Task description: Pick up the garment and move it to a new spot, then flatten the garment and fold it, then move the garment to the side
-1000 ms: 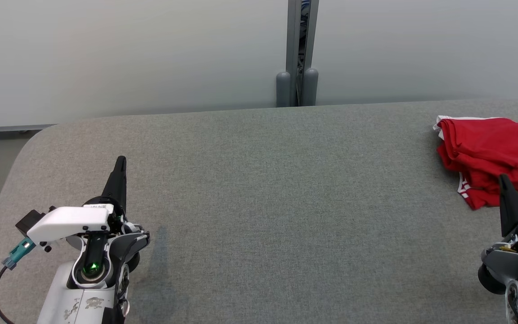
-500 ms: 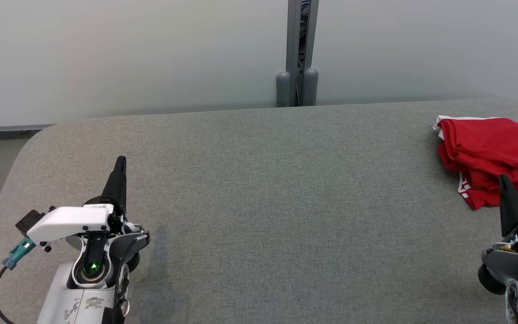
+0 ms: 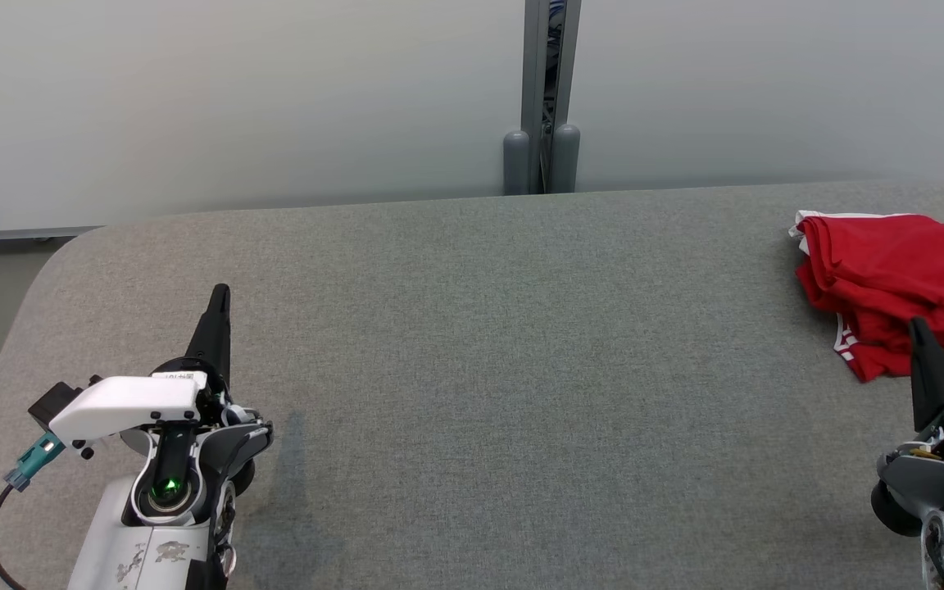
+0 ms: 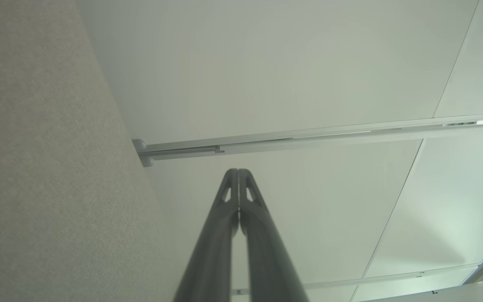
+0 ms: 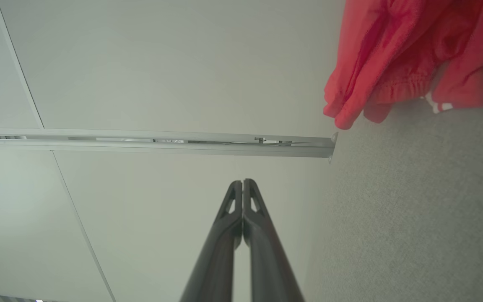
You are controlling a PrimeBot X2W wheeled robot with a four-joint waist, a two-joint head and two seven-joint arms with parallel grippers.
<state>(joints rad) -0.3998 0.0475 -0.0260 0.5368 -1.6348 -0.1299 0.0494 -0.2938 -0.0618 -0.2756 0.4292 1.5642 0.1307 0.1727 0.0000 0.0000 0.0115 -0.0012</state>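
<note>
Where the red garment [image 3: 898, 279] lies, bunched in loose folds with a white trim at its edges, it is just ahead of the right gripper [image 3: 920, 326] and a little to that gripper's outer side, on the grey felt table [image 3: 480, 369]. From the head view the gripper's dark tip overlaps the garment's near edge. The right wrist view shows the tips apart from the cloth, which sits off to one side of the fingers with a gathered waistband and a small white stripe showing. The right gripper's two fingers are pressed together along their length, tips meeting, and they hold nothing.

Well apart from the garment, across a wide bare stretch of table, the left gripper [image 3: 220, 292] points the same way. Its fingers are likewise closed tip to tip on nothing, as its wrist view shows. A teal plug on a black cable [image 3: 29, 463] hangs beside the left wrist. Beyond both sets of fingertips stand pale wall panels, joined by a grey post [image 3: 544, 98] at the table's far edge.
</note>
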